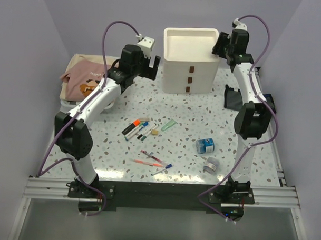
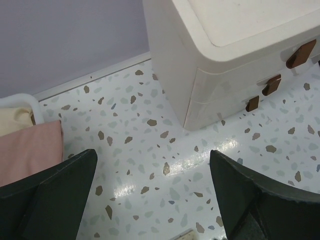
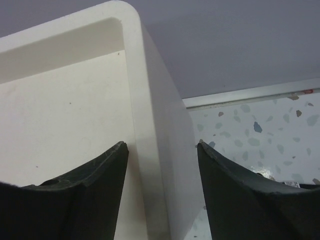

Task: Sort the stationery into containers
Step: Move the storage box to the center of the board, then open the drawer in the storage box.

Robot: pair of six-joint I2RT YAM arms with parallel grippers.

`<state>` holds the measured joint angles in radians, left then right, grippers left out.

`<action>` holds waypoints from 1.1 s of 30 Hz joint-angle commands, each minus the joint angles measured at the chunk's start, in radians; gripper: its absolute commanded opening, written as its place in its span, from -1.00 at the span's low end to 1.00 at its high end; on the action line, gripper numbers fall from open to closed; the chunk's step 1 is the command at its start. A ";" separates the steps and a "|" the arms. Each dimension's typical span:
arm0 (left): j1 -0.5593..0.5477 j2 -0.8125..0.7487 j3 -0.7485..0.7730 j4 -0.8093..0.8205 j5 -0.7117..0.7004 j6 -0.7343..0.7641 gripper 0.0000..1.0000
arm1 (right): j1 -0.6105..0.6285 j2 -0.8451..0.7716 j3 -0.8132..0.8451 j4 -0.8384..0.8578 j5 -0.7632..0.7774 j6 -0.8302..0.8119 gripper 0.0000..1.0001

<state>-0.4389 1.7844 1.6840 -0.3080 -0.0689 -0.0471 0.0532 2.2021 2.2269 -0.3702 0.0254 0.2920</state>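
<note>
The cream-white drawer unit (image 1: 188, 62) with brown handles (image 2: 272, 85) stands at the back middle. My left gripper (image 1: 153, 67) is open and empty, held above the table just left of the unit (image 2: 210, 75); its midpoint (image 2: 154, 167) is over bare table. My right gripper (image 1: 221, 44) is open and empty, its jaws standing either side of the right rim of the unit's tray top (image 3: 150, 130). Markers (image 1: 138, 128), a pale-green highlighter (image 1: 169, 124), thin pens (image 1: 151, 159), a blue roll (image 1: 205, 146) and a grey roll (image 1: 210, 165) lie on the table. The dark pouch (image 1: 234, 99) lies partly behind the right arm.
A pink cloth item (image 1: 88, 78) on a white tray lies at the back left, also in the left wrist view (image 2: 27, 150). Purple walls close in the back and sides. The terrazzo table (image 1: 182, 107) ends at a metal rail by the arm bases.
</note>
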 commanded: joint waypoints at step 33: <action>0.164 -0.852 -0.969 0.337 -0.249 -0.014 1.00 | 0.424 -0.242 -0.770 0.447 0.427 -0.062 0.24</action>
<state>-0.2985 0.9577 0.7273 -0.0212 -0.2962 -0.0597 0.4389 1.9266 1.4117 -0.0425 0.3279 0.2485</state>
